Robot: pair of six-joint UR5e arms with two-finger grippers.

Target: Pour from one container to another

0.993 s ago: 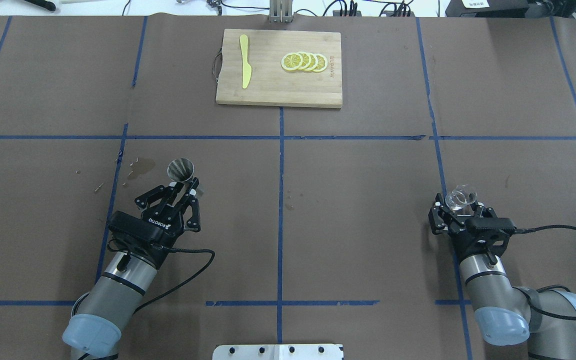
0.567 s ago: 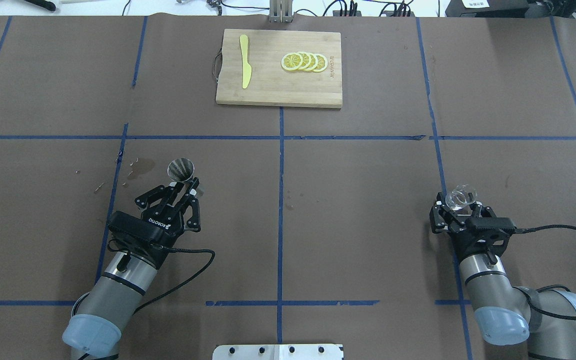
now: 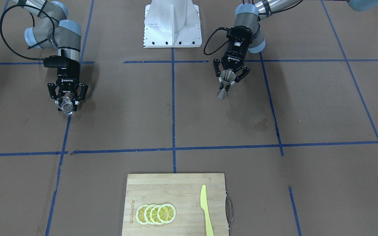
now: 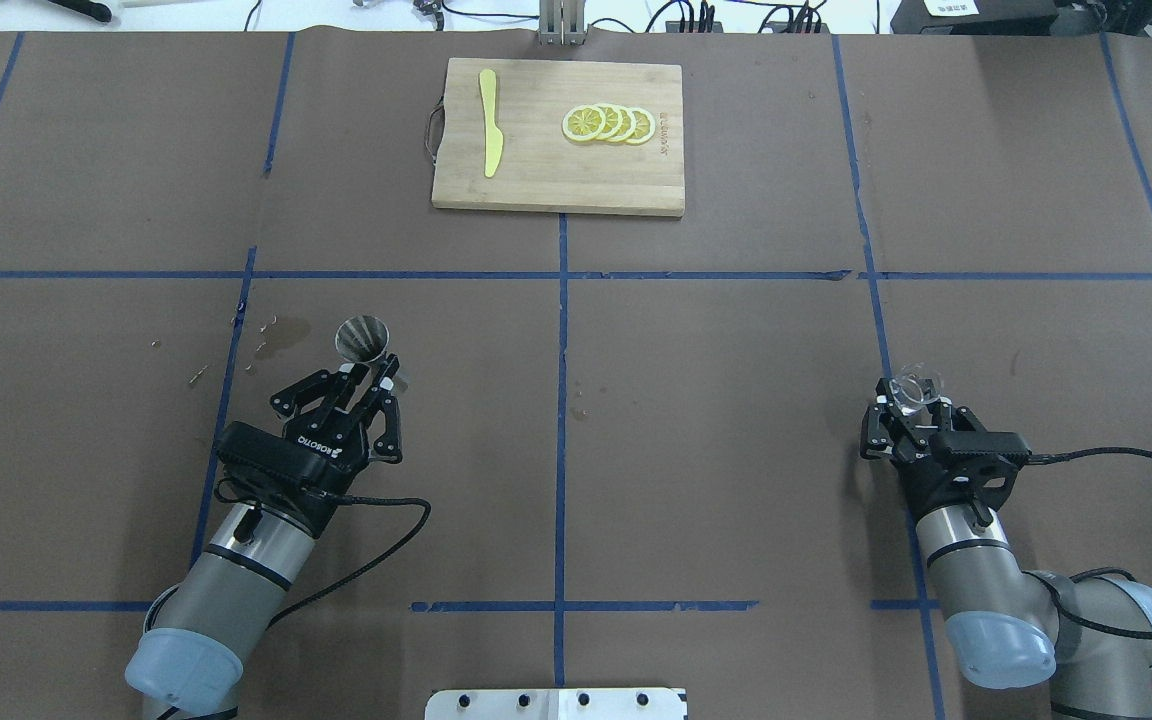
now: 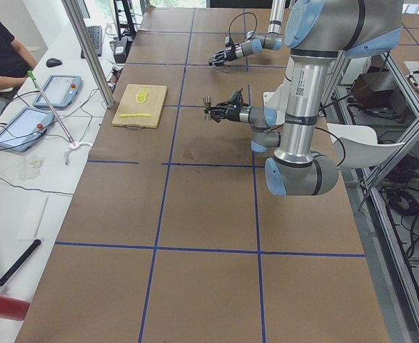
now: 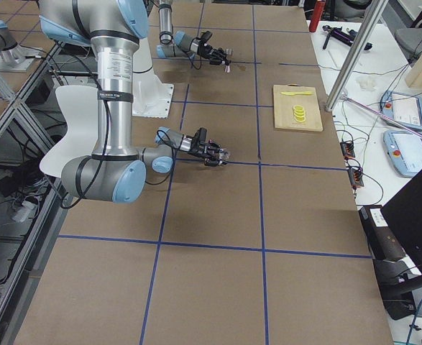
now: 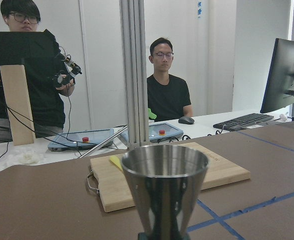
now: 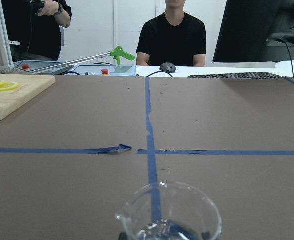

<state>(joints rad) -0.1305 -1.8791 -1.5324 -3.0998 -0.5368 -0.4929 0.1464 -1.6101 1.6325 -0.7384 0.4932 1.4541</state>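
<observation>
The jigger (image 4: 362, 338) is gripped upright at its waist by the left gripper (image 4: 368, 372), whose fingers are closed on it, on the robot's left side. The cup (image 3: 65, 105) is clamped upright between the fingers of the right gripper (image 4: 909, 402), well apart from the jigger.

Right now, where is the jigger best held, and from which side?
Grip the jigger at its narrow waist, side-on from the robot's side, as the left hand does. Cones flaring above and below likely stop slipping, and the mouth is left clear.
</observation>
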